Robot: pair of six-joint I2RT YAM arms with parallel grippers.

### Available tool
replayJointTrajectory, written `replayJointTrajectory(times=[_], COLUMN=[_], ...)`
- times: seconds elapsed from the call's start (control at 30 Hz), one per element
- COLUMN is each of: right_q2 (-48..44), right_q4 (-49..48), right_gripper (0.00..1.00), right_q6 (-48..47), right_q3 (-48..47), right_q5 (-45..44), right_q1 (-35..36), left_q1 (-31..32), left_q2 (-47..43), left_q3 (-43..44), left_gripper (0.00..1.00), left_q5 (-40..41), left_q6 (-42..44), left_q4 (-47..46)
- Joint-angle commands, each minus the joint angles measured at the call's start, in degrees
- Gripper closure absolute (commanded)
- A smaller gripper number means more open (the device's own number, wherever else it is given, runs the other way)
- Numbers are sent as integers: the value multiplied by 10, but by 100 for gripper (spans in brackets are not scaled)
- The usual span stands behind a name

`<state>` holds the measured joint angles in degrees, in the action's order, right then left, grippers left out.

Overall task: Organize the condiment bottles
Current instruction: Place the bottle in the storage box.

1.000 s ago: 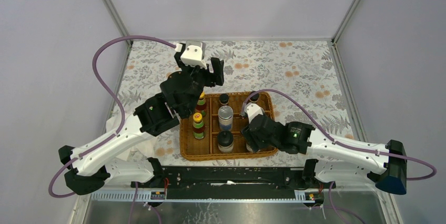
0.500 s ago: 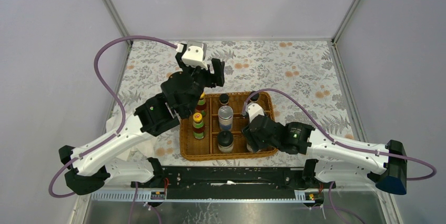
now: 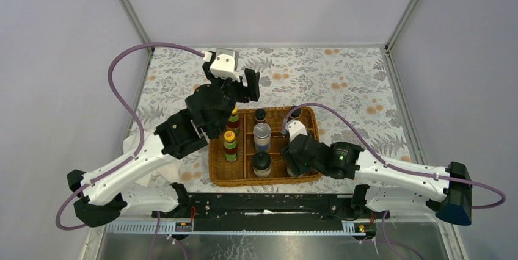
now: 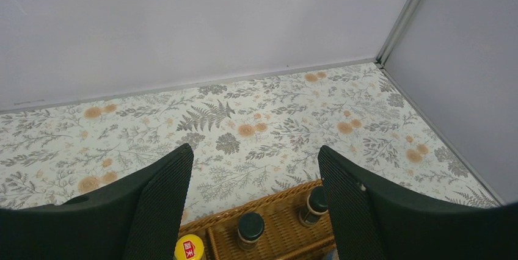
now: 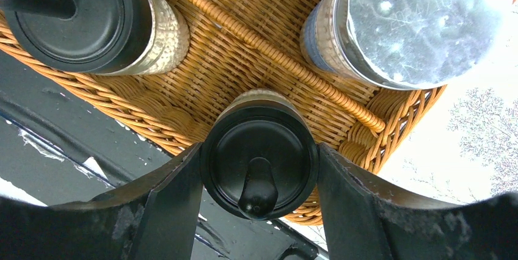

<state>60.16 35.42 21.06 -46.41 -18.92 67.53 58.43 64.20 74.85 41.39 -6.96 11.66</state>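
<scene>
Right fingers (image 5: 174, 202) clamped on knob-lidded cream jar (image 5: 259, 150), left fingers (image 4: 162, 196) spread wide, holding nothing

The one patch of lettering sits on the lid of the yellow-capped bottle (image 4: 190, 250), at the bottom edge of the left wrist view: a small red mark with white characters, seemingly Chinese, too small to read for certain; the silver lid of the shaker (image 5: 421, 22) in the right wrist view bears faint stamped marks under glare, none legible; in the top view the labels on the bottles in the basket (image 3: 214, 174) are too small to make out.
</scene>
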Motion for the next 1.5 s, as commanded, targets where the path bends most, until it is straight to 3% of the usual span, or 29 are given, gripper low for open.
replayJointTrajectory(times=[0.0, 0.3, 0.77, 1.13, 1.47], right_q2=[1, 8, 8, 9, 11], right_q4=[-5, -2, 0, 4, 6], right_gripper=[98, 81, 31, 20, 18], right_q6=[15, 19, 22, 19, 12], right_q3=[-1, 0, 1, -6, -19], right_q5=[-14, -19, -26, -28, -33], right_q1=[6, 6, 6, 6, 6], left_q1=[-3, -3, -3, -3, -4], left_q2=[-11, -12, -11, -7, -6], left_q3=[-7, -10, -14, -13, -12], left_gripper=[20, 20, 20, 20, 20], left_q5=[2, 3, 3, 3, 4], left_q6=[-7, -9, -11, -12, -11], left_q4=[12, 14, 14, 14, 14])
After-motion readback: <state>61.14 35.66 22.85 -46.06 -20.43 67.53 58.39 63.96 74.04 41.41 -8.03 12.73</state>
